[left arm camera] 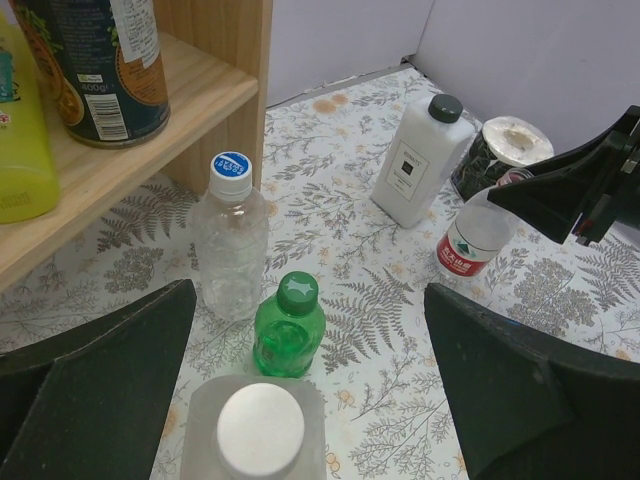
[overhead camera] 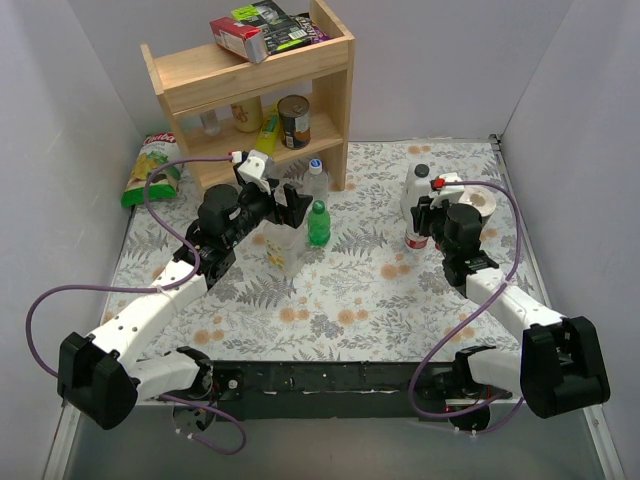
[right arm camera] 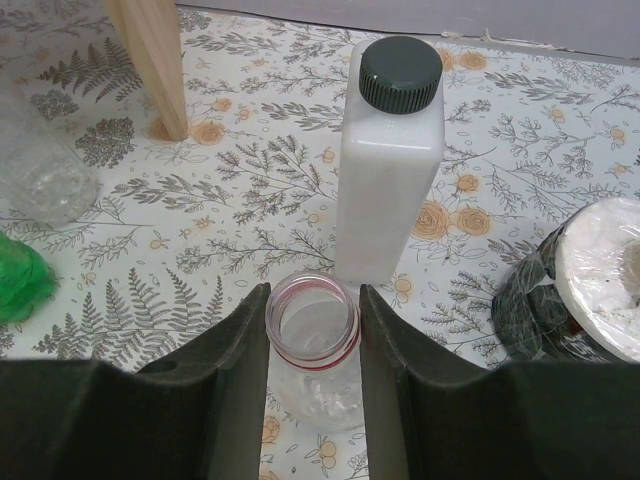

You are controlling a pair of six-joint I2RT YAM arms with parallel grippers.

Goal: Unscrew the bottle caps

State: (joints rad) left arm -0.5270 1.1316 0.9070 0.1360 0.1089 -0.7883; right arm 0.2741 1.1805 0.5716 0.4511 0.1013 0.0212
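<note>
On a table (overhead camera: 350, 295) covered with a fern-and-flower cloth, two robot arms reach toward a group of plastic bottles in front of a small wooden shelf (overhead camera: 250, 85).

The left end effector (left arm camera: 308, 292) is released, its two dark fingers spread wide. Between them, touching neither, stands the large clear bottle (left arm camera: 200, 430) with its white cap (left arm camera: 260, 430) screwed on. Just beyond it is the small green bottle (left arm camera: 288, 342), upright and wearing its green cap (left arm camera: 297, 292). Near that, close to the shelf's side post, the slim clear bottle (left arm camera: 230, 250) stands upright under its blue cap (left arm camera: 231, 168).

Well apart, toward the right side of the table, the right end effector (right arm camera: 312, 300) is clenched on the neck of the small clear red-labelled bottle (right arm camera: 312, 388). One finger presses on each side, just at the red ring below the rim. This bottle is upright and its mouth is open.

Just behind it stands an opaque white bottle (right arm camera: 390, 190) with a dark cap. To the right of that lies a white roll (right arm camera: 590, 290) in a dark wrapper.

The shelf holds a tin can (left arm camera: 100, 60) and a yellow bottle (left arm camera: 20, 130), with boxes (overhead camera: 265, 28) on top. A snack bag (overhead camera: 150, 170) leans at the table's far left edge.
</note>
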